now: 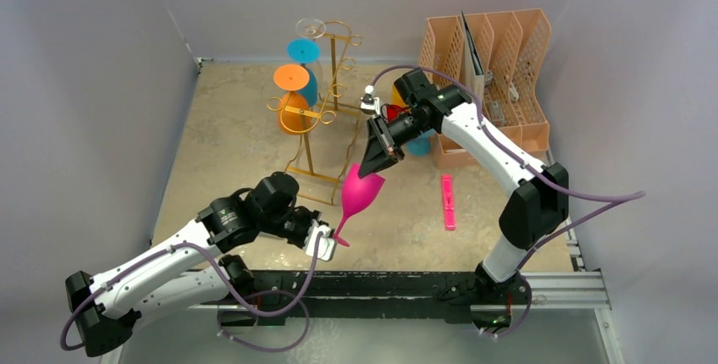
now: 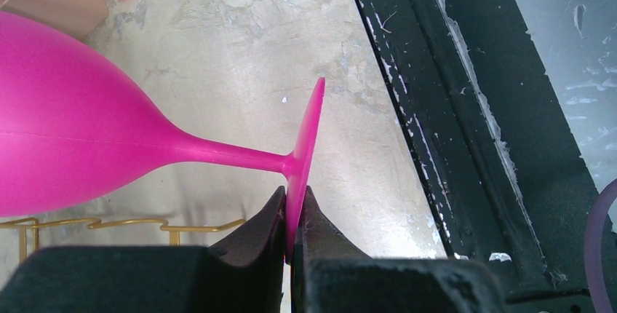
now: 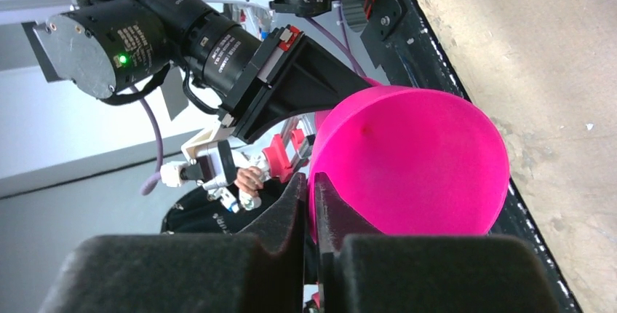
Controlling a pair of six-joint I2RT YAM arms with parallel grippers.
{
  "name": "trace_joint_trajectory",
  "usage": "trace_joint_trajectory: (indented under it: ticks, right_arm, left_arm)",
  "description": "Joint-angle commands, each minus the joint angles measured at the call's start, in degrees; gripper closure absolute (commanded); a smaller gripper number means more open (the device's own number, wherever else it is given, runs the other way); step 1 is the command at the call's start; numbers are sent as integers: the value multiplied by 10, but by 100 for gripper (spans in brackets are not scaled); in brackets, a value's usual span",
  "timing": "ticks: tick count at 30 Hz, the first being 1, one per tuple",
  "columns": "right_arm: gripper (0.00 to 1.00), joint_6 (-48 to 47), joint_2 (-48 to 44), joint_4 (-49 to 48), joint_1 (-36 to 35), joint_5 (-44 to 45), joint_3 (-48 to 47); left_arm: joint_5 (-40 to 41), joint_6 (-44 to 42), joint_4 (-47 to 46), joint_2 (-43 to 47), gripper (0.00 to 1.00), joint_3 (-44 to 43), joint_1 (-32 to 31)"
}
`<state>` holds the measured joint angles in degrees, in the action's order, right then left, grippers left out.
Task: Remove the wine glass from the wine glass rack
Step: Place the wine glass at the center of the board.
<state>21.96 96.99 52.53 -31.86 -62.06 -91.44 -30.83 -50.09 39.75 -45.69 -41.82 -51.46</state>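
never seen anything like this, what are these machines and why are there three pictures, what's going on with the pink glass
These are two robot arms bolted to the near edge of a table. The wide picture looks down from above and behind them. The other two come from a small camera on each wrist, so the black shapes at the bottom are that arm's own fingers.

Together the arms hold a pink wine glass, tilted and clear of the rack's hooks. The left gripper pinches the edge of its foot, and the right gripper is shut on the rim of its bowl.

Behind stands a gold wire rack with an orange glass, a blue glass and a clear glass hanging on it. To the right are a peach file organiser and a pink strip lying flat.
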Motion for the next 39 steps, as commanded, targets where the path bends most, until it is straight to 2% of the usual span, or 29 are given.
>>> trace_joint_trajectory:
  ticks: [1,8,14,15,16,19,23,32,35,39]
  right_arm:
    - [100,-17,-36,9,-10,-41,11]
    - [100,-24,-60,0,-14,-24,40]
    - [100,-13,-95,-32,-14,9,68]
    - [100,-12,-101,-35,-14,17,72]
    - [100,-11,-106,-36,-14,24,75]
    - [100,-14,-125,-30,-14,86,84]
    - [100,-19,-156,-35,-14,142,109]
    - [100,-55,-234,-19,-14,379,146]
    - [100,-75,-272,-58,-14,459,185]
    - [100,-107,-312,-110,-15,573,233]
  left_arm:
    - [5,9,-37,6,100,-18,0]
    - [-11,47,-53,17,100,-12,0]
    - [-35,84,-44,21,68,-8,0]
    - [-40,87,-41,22,48,-9,0]
    - [-44,92,-37,23,40,-11,0]
    - [-48,105,-15,30,39,-14,0]
    - [-45,123,-6,45,25,-13,0]
    - [10,228,-84,83,18,17,0]
    - [60,275,-111,91,16,24,0]
    - [197,363,-125,94,15,19,0]
